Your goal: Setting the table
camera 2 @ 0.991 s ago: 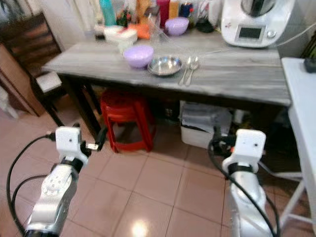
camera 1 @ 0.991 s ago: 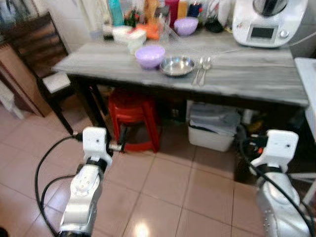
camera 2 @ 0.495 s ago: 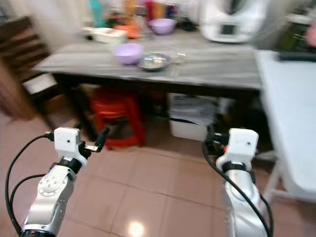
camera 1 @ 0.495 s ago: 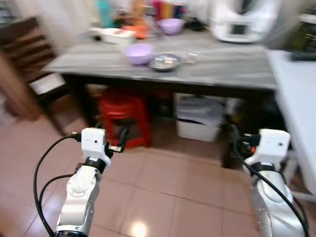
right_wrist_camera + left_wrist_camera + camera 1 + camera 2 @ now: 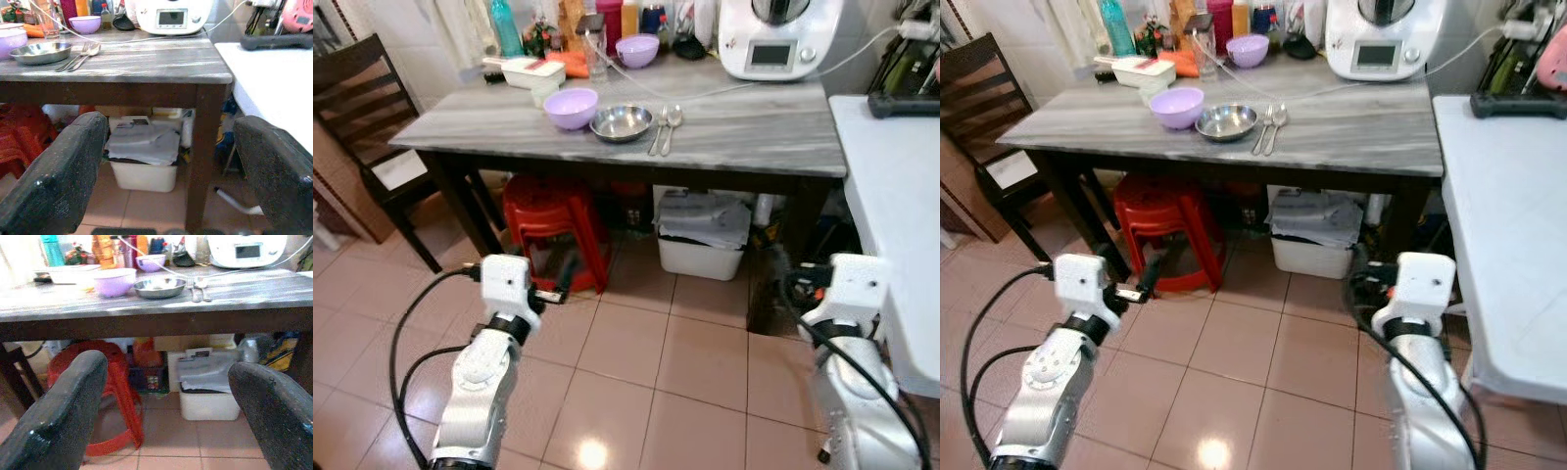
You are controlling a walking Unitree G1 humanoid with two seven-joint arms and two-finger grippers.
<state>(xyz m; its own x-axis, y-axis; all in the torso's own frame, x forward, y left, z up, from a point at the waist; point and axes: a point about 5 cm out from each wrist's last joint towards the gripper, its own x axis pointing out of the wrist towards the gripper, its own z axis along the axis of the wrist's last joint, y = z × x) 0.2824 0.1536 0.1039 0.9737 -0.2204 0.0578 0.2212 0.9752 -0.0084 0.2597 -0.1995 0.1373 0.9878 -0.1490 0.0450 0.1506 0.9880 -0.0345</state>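
On the grey wooden table [image 5: 754,137] a purple bowl [image 5: 571,106] stands beside a steel bowl [image 5: 621,123], with a fork and spoon [image 5: 664,125] lying just right of it. A second purple bowl [image 5: 636,49] sits at the back among bottles. Both arms are held just above table height, well short of the table. My left gripper [image 5: 168,367] is open and holds nothing, pointing toward the red stool. Facing the table's right leg, my right gripper [image 5: 171,125] is open too, nothing between its fingers.
A white kitchen appliance [image 5: 771,37] with its cable stands at the table's back right. Under the table are a red stool [image 5: 553,230] and a white bin [image 5: 703,240]. A dark chair [image 5: 362,108] is at the left, a white table [image 5: 901,225] at the right.
The whole picture has shifted and sharpened, so the camera has turned and drawn back. The white table at the right has come further into view. Both arms hold the same pose.
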